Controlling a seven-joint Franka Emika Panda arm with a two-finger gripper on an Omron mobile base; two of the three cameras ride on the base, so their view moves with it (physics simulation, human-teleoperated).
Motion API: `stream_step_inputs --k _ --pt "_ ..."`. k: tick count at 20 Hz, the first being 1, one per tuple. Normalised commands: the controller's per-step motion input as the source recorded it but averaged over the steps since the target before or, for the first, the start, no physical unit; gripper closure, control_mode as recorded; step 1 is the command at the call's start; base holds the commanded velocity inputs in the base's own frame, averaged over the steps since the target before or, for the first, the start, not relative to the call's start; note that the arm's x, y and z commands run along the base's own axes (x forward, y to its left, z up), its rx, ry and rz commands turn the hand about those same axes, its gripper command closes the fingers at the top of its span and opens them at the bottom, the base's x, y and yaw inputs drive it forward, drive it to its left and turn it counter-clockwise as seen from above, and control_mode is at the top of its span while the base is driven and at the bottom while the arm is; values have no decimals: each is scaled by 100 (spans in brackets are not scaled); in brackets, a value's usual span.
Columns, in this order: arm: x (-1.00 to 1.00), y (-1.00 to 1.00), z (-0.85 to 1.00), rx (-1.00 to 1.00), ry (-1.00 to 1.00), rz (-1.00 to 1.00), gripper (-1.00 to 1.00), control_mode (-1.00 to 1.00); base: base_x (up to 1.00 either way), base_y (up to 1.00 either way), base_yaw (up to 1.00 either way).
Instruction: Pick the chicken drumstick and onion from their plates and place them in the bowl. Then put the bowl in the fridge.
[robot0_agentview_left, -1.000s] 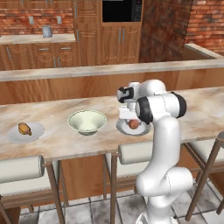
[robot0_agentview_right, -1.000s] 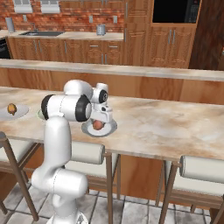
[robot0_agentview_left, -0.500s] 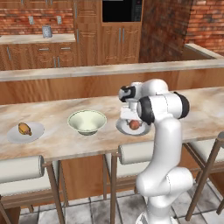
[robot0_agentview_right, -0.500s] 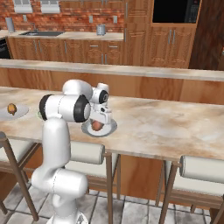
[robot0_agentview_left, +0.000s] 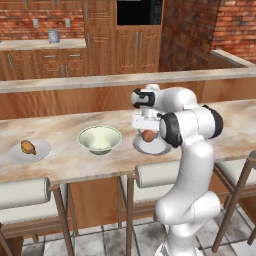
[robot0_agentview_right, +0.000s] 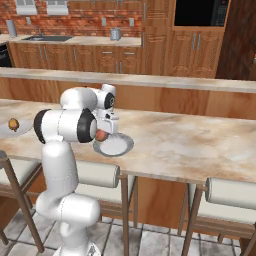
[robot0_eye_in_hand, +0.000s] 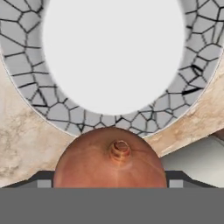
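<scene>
Drumstick (robot0_agentview_left: 28, 147): lies on the left plate (robot0_agentview_left: 42, 153), far left of the surface (robot0_agentview_left: 70, 165), well apart from the pincer.
Bowl (robot0_agentview_left: 99, 138): stands between the two plates, no food seen in it, just to the left of the pincer; the way over the surface is free.
Pincer (robot0_agentview_left: 147, 132): points down, its jaws clasp the onion (robot0_agentview_left: 148, 136) from both sides.
Onion: round, no long axis; it seems just above the right plate (robot0_agentview_left: 156, 148).

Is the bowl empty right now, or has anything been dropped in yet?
Empty. The bowl shows only its bare pale inside; the drumstick lies on its plate, and the onion sits at the gripper.
</scene>
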Motion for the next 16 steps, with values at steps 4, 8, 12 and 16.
stream_step_inputs --k 4,8,12,16 --pt "-7 64 51 -3 -14 5 100 -100 0 0 0" --pt "-11 58 45 0 -31 2 100 -100 0 0 0" --pt "-1 68 37 0 -29 0 100 -100 0 0 0" --pt "4 74 19 0 -19 0 100 -100 0 0 0"
